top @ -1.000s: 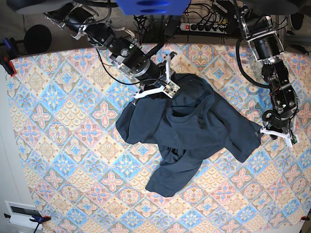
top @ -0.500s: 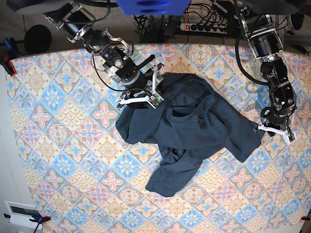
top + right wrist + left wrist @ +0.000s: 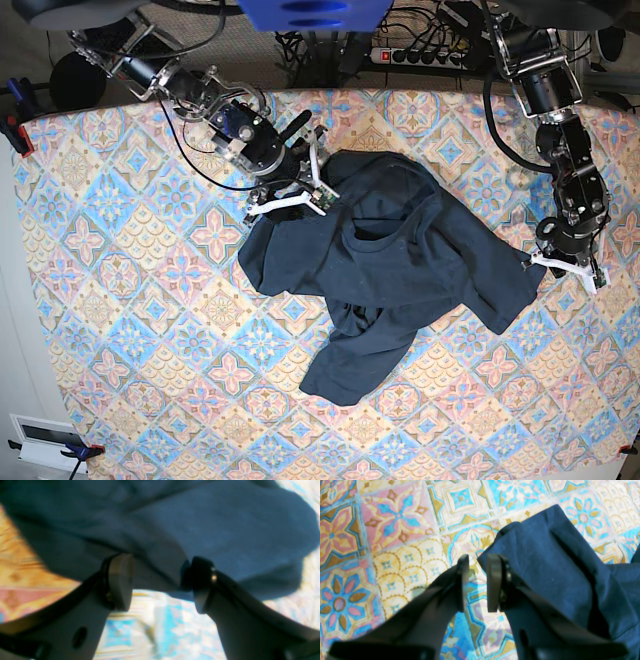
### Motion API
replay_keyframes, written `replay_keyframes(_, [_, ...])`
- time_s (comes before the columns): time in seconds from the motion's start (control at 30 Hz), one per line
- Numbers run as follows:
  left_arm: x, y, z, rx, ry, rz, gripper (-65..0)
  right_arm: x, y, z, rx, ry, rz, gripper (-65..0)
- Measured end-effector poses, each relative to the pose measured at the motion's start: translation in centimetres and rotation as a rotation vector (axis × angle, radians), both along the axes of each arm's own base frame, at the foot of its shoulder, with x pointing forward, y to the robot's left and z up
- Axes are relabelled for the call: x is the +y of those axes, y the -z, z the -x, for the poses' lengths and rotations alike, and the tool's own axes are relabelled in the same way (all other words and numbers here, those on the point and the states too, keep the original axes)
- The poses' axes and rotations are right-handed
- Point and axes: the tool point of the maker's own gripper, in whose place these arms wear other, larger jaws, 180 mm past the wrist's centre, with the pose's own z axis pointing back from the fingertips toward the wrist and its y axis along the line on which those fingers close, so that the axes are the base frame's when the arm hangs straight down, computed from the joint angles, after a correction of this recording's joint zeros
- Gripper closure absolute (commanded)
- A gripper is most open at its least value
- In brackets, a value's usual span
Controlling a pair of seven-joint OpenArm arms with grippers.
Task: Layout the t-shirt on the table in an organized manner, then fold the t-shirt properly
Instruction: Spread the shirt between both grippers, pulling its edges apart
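Observation:
The dark navy t-shirt (image 3: 400, 260) lies crumpled in the middle of the table (image 3: 130, 300), collar up, with one part trailing toward the front. My right gripper (image 3: 303, 187) is at the shirt's upper left edge. In the right wrist view it (image 3: 160, 585) stands open wide, with cloth (image 3: 175, 525) bunched just beyond its fingertips. My left gripper (image 3: 565, 265) is at the shirt's right tip. In the left wrist view it (image 3: 476, 585) shows a narrow gap with tablecloth and the tip of the shirt's corner showing in it, and the rest of the corner (image 3: 552, 567) lies beside its right finger.
A power strip (image 3: 420, 55) and cables run behind the table's far edge. A white box (image 3: 45, 440) sits off the front left corner, and a clamp (image 3: 15, 130) grips the left edge. Patterned cloth surrounds the shirt on all sides.
My right gripper has opened wide and drawn back to the left along the shirt's upper edge. The left gripper has shifted slightly toward the far side. The shirt looks the same.

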Motion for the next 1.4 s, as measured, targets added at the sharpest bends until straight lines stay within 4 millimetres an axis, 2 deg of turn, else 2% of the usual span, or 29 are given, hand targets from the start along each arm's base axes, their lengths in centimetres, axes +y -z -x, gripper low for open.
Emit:
replay_keyframes(0.07, [0.0,0.0,0.0,0.0,0.003,0.0,-12.7,0.5,0.0,0.3,0.002,-0.012,-0.009,-35.3])
replay_keyframes(0.17, [-0.1,0.0,0.0,0.001,0.003,0.0,-12.7,0.2,0.0,0.1,-0.003,-0.008,-0.004,-35.3])
replay_keyframes(0.33, [-1.9,0.6,-0.5,0.018,0.057,-0.005,-12.7,-0.3,0.4,-0.2,0.001,0.003,0.013,-34.6])
replay_keyframes(0.43, [-2.4,0.8,-0.6,0.022,0.072,-0.003,-12.7,-0.6,0.8,-0.6,0.005,0.0,0.032,-28.1])
replay_keyframes(0.57, [-3.0,1.0,-0.7,0.033,0.092,-0.013,-12.7,-1.3,0.9,-2.1,-0.016,0.017,0.055,-13.7])
replay_keyframes(0.7, [-3.5,1.5,-0.4,0.044,0.107,-0.01,-12.7,-1.6,1.4,-1.6,0.006,0.027,0.061,0.0])
replay_keyframes(0.8, [-3.6,2.0,0.8,0.064,0.112,-0.021,-12.7,-1.9,-0.3,-2.8,-0.027,0.06,0.024,-0.9])
replay_keyframes(0.9, [-4.0,2.1,2.2,0.069,0.132,-0.04,-12.7,-2.2,-5.1,-5.3,-0.136,0.114,-0.066,-0.7])
replay_keyframes(0.97, [-4.2,2.1,3.0,0.073,0.141,-0.05,-12.7,-3.6,-8.1,-6.5,-0.213,0.17,-0.124,-0.7])
replay_keyframes(1.0, [-4.2,2.2,3.3,0.075,0.146,-0.052,-12.7,-4.6,-8.7,-6.5,-0.232,0.195,-0.124,-0.7])
replay_keyframes(1.03, [-4.3,2.3,3.6,0.082,0.15,-0.057,-12.7,-5.7,-8.8,-6.4,-0.226,0.226,-0.117,-0.6])
replay_keyframes(1.1, [-4.6,2.9,4.3,0.106,0.164,-0.068,-12.7,-7.0,-7.8,-5.6,-0.196,0.266,-0.101,-0.6])
replay_keyframes(1.17, [-5.6,3.6,4.6,0.129,0.198,-0.068,-12.7,-7.2,-6.8,-4.8,-0.159,0.265,-0.087,-0.5])
replay_keyframes(1.3, [-7.3,4.2,4.6,0.138,0.245,-0.053,-12.7,-7.2,-7.4,-4.7,-0.181,0.268,-0.113,-0.4])
replay_keyframes(1.4, [-7.4,3.8,5.1,0.129,0.251,-0.069,-12.7,-9.0,-6.2,-3.3,-0.171,0.304,-0.123,-0.4])
